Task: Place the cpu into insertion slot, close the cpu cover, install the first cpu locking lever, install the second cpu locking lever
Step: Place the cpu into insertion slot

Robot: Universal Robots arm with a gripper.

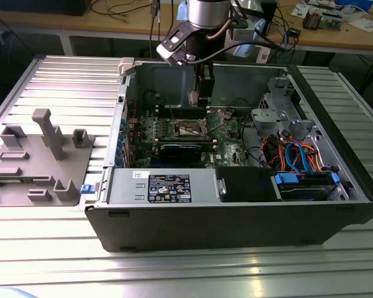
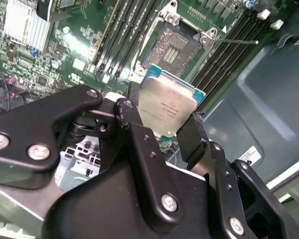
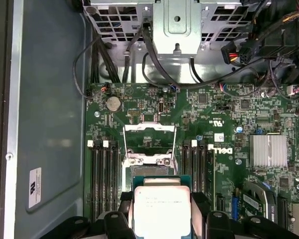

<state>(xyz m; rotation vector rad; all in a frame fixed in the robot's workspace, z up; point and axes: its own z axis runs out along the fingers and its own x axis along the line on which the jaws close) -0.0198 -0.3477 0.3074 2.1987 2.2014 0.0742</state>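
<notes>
Silvery-grey on its top, the chip (image 2: 167,107) is clamped between the two black fingers (image 2: 193,137) of the claw (image 2: 162,113), which are closed onto its opposite edges. The claw hangs inside the open computer case (image 1: 236,226), above the green circuit board (image 3: 224,114). In the second wrist view the chip appears tilted and is held in the air near the socket (image 2: 172,47), not yet in it. The socket is uncovered and its dark centre is visible. In the first wrist view the thin metal cover (image 3: 149,127) stands raised on the side of the socket away from the chip. Long black slots (image 3: 102,172) run on both sides of the socket. The case lies on a ribbed metal tabletop (image 1: 56,74). A grey holder (image 1: 43,155) lies at the exterior view's left, apart from the case.
</notes>
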